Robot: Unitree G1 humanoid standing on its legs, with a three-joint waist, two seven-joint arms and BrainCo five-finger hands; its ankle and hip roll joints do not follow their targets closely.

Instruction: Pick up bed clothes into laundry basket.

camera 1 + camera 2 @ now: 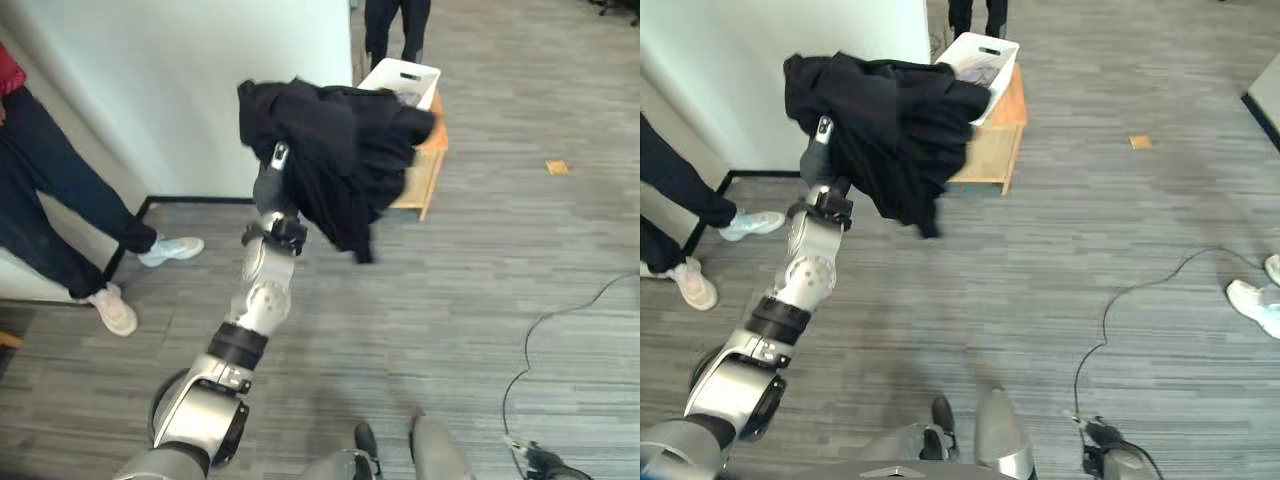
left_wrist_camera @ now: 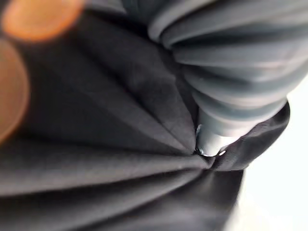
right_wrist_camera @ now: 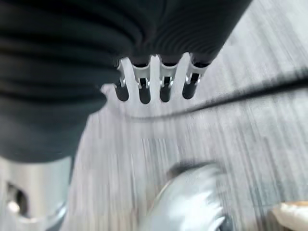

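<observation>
Left hand (image 2: 216, 139) bunches black garment (image 1: 335, 150) (folds visible at wrist), near laundry basket (image 1: 405, 75)

Grey striped plank floor (image 1: 480, 280) spreads before me. White wall (image 1: 170, 90) at my left, black baseboard (image 1: 200, 200) along its foot. Low wooden table (image 1: 995, 140) ahead beside wall corner. Small orange scrap (image 1: 557, 167) on floor at far right.

The black garment (image 1: 340, 150) is soft matt cloth, gathered into deep folds where the left hand (image 2: 216, 139), of smooth silver metal under a matt ribbed cover, grips it. The white laundry basket (image 1: 405, 78) looks like smooth plastic and sits on a small table (image 1: 428, 165) of pale, plainly finished wood. The floor (image 1: 480, 290) is grey, matt, streaked with a fine plank grain.
</observation>
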